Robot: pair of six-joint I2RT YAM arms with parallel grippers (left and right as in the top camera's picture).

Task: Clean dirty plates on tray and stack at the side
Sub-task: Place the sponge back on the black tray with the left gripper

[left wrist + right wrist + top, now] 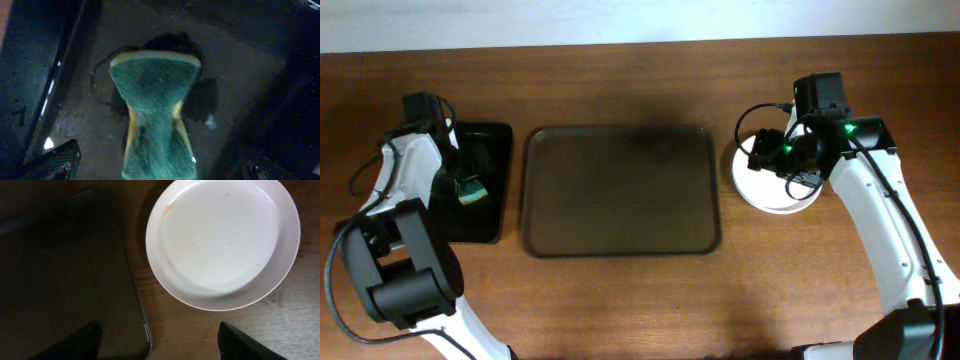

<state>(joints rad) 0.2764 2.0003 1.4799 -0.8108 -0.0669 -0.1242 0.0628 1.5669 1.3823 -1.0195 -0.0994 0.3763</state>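
Left gripper (pixel 157 165): jaws wide apart, one fingertip at each lower corner of the left wrist view, neither touching anything. The sponge (pixel 155 100) lies green face up, yellow edge showing, flat on the black tray (pixel 235 65). It sits between the fingertips and runs out ahead of them. It is free, not held.

Right gripper (pixel 160 341): also spread wide, nothing in it. Just ahead of its fingertips a white plate (pixel 222 242) sits on the table (pixel 200 335), close beside the tray (pixel 65 275) with a strip of wood between them. There is a faint brownish mark near the plate's rim on the tray side; the rest of the face looks clean.

Overhead: the tray is bare, with no plates on it. The plate sits off its right edge, under the right arm. Whether other plates lie beneath it I cannot tell, since the arm covers part and only white shows.

Judgement: closing stage — cleaning and stacking look done or nearly so. The next move hangs on that rim mark. If it counts as dirt, the left arm must close on the sponge and carry it across the tray to the plate. If not, both arms lift straight up and clear without nudging plate or sponge.
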